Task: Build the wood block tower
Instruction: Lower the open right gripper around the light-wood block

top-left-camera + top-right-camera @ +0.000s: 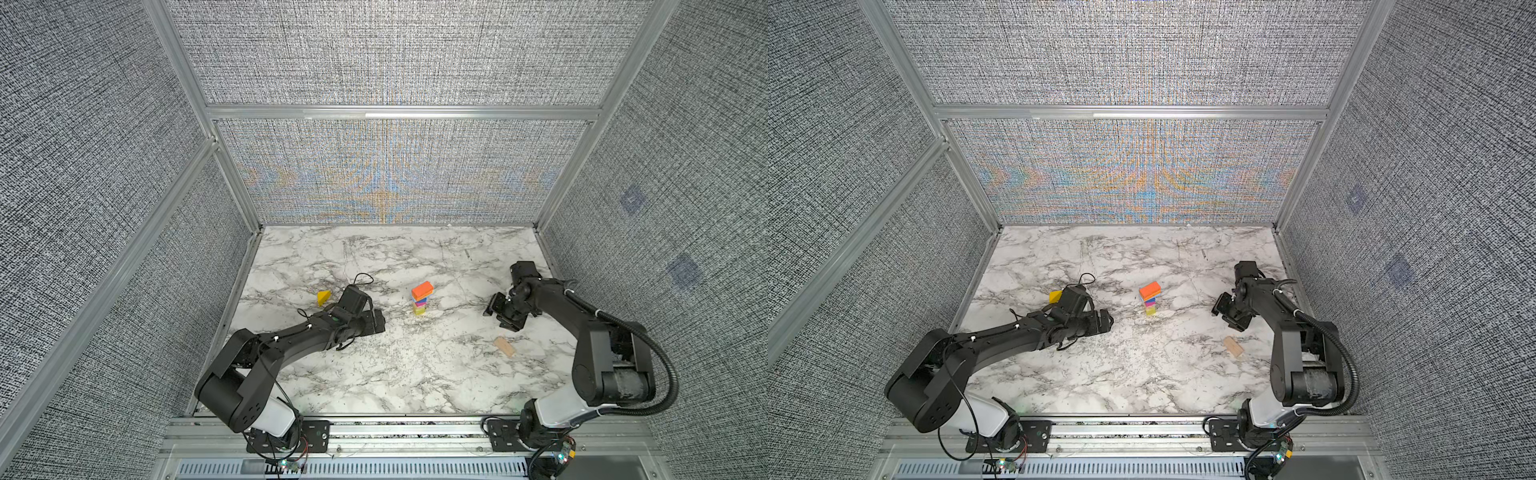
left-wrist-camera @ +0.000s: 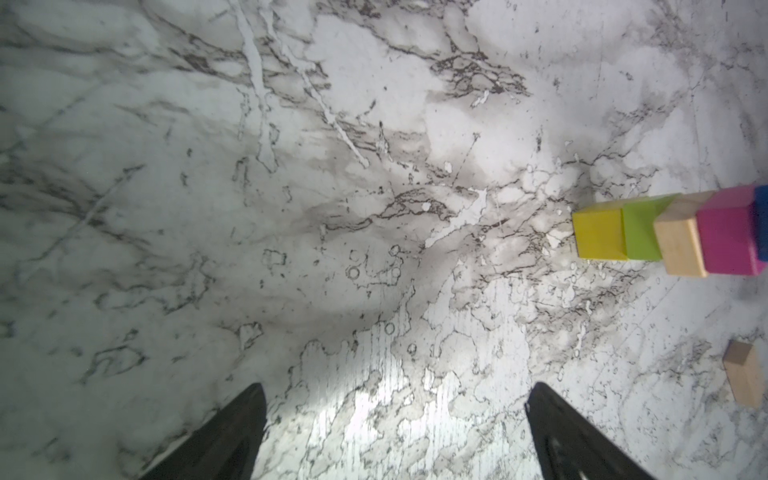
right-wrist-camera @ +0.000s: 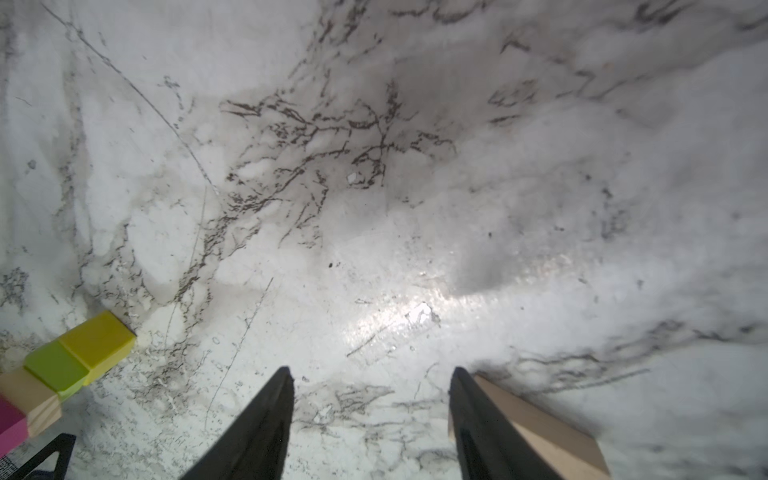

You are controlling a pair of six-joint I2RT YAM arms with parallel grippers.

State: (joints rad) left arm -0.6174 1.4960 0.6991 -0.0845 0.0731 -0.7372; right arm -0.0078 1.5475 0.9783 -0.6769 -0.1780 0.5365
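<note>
Tower (image 1: 422, 300) stands central on the worktop (image 1: 374, 374), layers offset. Left end effector (image 2: 395, 386) and right end effector (image 3: 370, 370) gape empty. Wedge (image 1: 323, 297) waits at its nine o'clock; clumsy capping could topple the column.

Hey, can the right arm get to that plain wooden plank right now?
Probably yes. The right gripper is open and empty, the plank lies flat on the table just beside it, and nothing stands between them.

Tower (image 1: 421, 298) between wedge (image 1: 323, 297) and plank (image 1: 504, 346)
</note>
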